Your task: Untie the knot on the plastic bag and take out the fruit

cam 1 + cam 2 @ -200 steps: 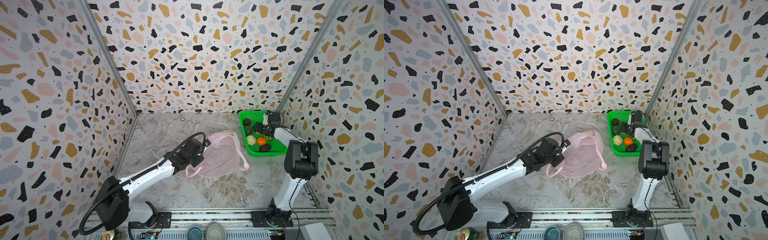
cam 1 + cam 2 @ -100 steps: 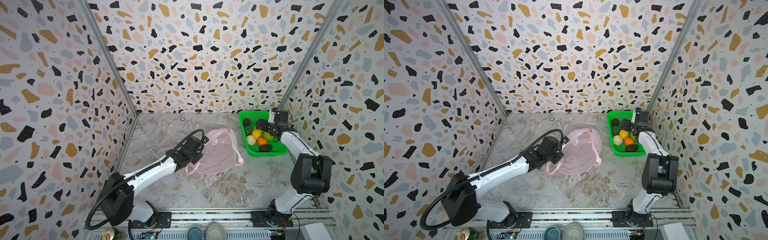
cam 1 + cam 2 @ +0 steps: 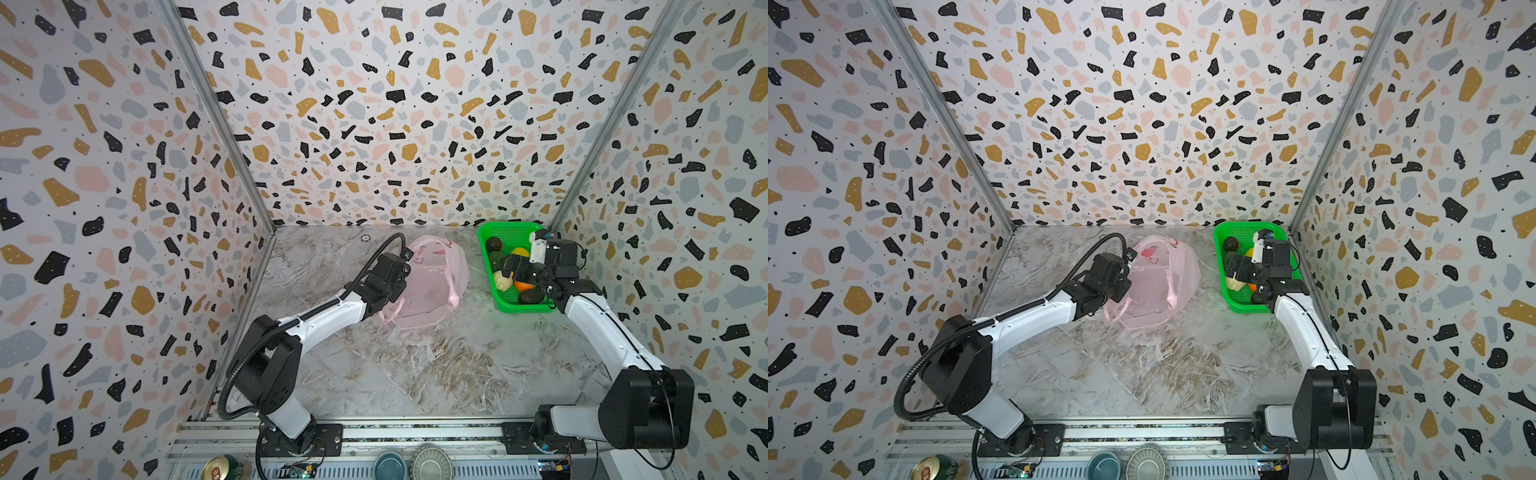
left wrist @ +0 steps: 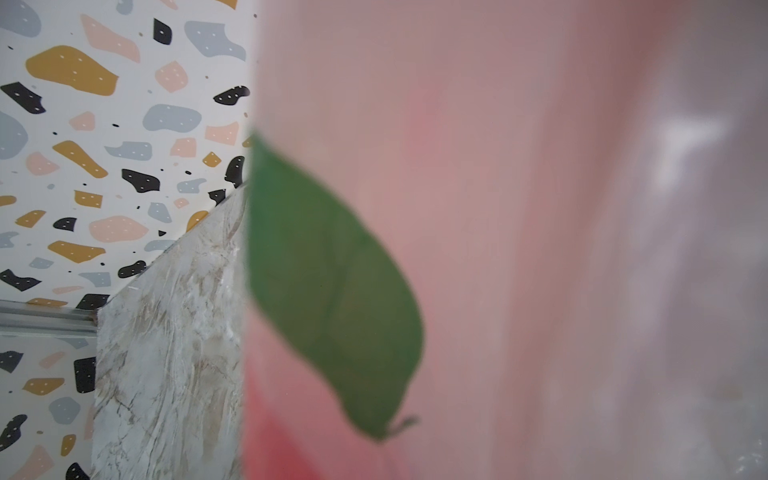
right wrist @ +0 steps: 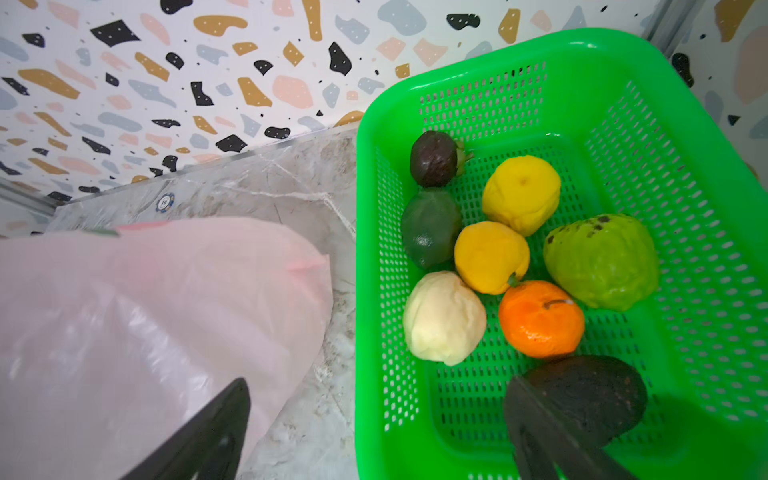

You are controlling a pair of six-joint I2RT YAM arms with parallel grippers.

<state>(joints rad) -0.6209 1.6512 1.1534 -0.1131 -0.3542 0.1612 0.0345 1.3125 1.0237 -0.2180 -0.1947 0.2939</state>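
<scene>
Both top views are bright and evenly lit, shadows soft, walls bowing at the edges. In the left wrist view the translucent pale pink plastic bag (image 4: 519, 187) is a close blur, the marble-patterned tabletop (image 4: 166, 353) beside it sharp. Glare streaks the bright green mesh basket (image 5: 582, 41) along its rim.

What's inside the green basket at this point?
The green basket holds eight fruits: lemon yellow, golden yellow, orange, cream-white, bumpy light green, dark green, blackish-brown round, and a dark oval one, partly covered by a right gripper finger.
</scene>
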